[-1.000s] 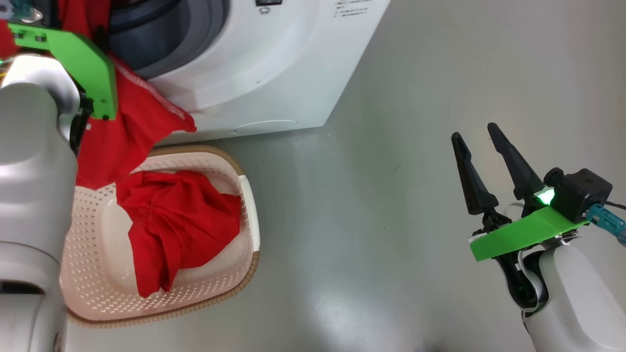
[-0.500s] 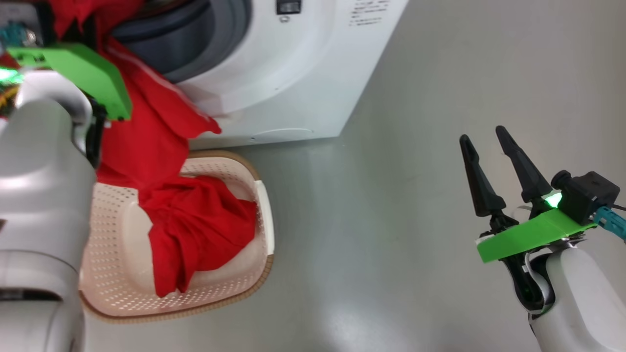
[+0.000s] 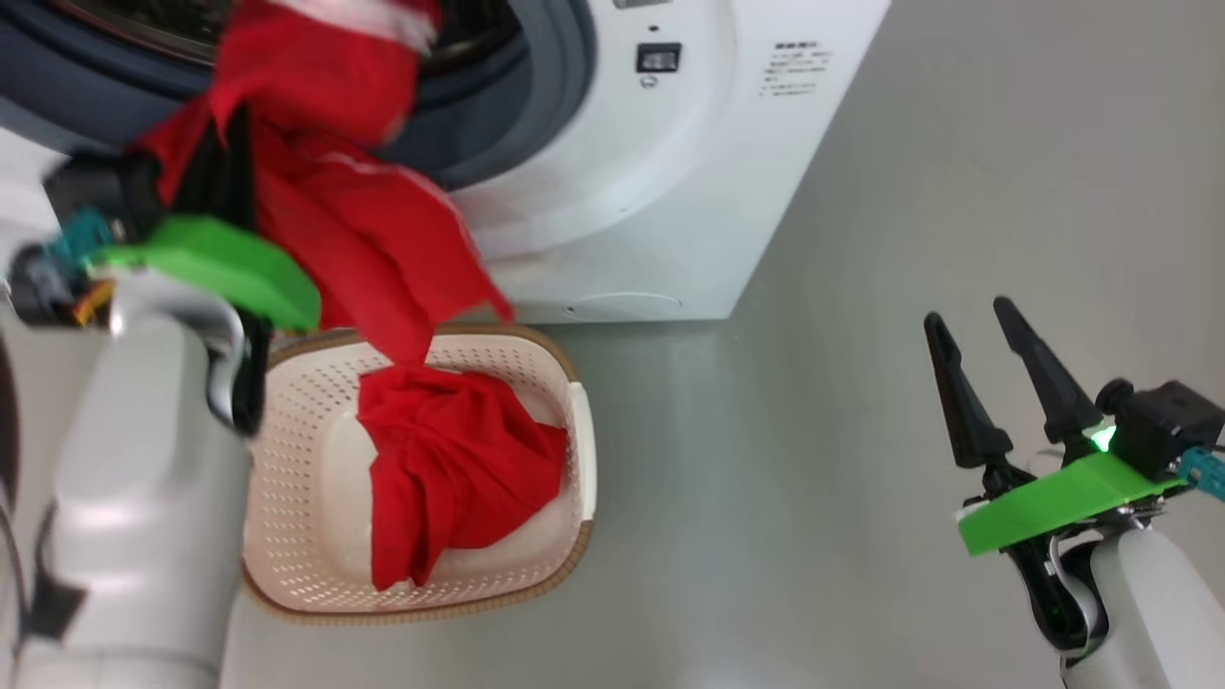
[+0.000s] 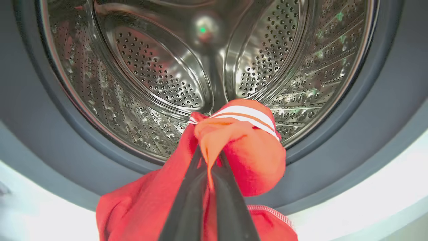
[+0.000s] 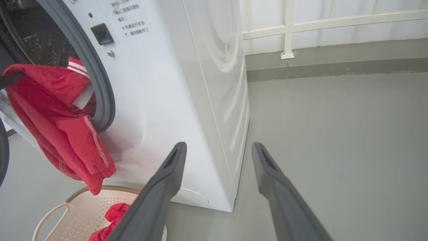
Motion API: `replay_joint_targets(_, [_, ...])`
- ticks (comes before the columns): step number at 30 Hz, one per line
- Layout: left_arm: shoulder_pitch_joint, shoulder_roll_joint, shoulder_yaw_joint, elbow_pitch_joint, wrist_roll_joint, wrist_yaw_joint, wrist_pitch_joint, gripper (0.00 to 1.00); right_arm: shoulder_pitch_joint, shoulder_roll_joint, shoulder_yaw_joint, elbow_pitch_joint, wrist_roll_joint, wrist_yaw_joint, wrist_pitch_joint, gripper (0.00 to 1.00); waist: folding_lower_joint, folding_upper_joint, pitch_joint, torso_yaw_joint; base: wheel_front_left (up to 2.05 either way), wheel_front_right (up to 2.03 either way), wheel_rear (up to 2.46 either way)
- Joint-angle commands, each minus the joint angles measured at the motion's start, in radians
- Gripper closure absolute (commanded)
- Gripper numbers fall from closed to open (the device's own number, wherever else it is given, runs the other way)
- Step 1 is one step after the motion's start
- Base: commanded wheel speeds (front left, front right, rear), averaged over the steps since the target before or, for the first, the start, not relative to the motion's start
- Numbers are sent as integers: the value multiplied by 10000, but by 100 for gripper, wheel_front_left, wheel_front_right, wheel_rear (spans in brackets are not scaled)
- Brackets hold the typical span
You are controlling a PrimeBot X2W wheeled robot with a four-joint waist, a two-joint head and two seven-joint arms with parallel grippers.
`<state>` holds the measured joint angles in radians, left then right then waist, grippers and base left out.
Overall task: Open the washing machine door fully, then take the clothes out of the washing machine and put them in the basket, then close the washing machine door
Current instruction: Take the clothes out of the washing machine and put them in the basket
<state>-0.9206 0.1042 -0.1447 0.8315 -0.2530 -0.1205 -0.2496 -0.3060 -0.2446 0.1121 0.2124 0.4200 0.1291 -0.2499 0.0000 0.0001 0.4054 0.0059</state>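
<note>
At washer (image 3: 670,191) mouth, head view: left pincer (image 3: 230,153) clamped on red garment (image 3: 383,239) hanging above basket (image 3: 287,459); second red garment (image 3: 459,469) lies inside basket. Right pincer (image 3: 991,378) spread wide, empty, above floor (image 3: 813,431).
Left wrist view: fingers (image 4: 187,207) pinch garment before steel drum (image 4: 150,67).
Right wrist view: garment drapes from washer opening.

Chinese print (image 5: 130,18) on washing machine (image 5: 167,100) front panel, too small to read.

smooth grey floor (image 5: 334,134), faintly glossy. pale wall (image 5: 367,35) behind, crossed by a white rail (image 5: 334,23) above grey skirting (image 5: 334,62)
</note>
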Motion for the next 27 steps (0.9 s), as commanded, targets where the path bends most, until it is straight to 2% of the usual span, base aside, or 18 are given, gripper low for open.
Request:
replay_joint_targets(1, [393,390,277,-622,-102,-66,-120,100,263,-95,148,-231,-53,16,-118,0,0,-1,-232,229,0,0,0])
replay_joint_targets(10, [3188,349,569,-3895,-134,0,-121,100,453,-176,78,-273,-26,16,-118,0,0,-1,-362,409,0,0,0])
replay_joint_targets(18, [5641,206,492,-6942,-297,442,370,100,583,-250,-28,-317,-23,16,-118,0,0,-1,-340,529,0,0,0])
replay_joint_targets(22, [6260,14,252,-7114,-555,448,624,100,489,-255,14,-343,-32,16,-118,0,0,-1,-193,544,0,0,0])
replay_joint_targets(27, [6240,-92,96,-5917,-750,339,399,100,332,-222,99,-366,-50,16,-118,0,0,-1,8,486,0,0,0])
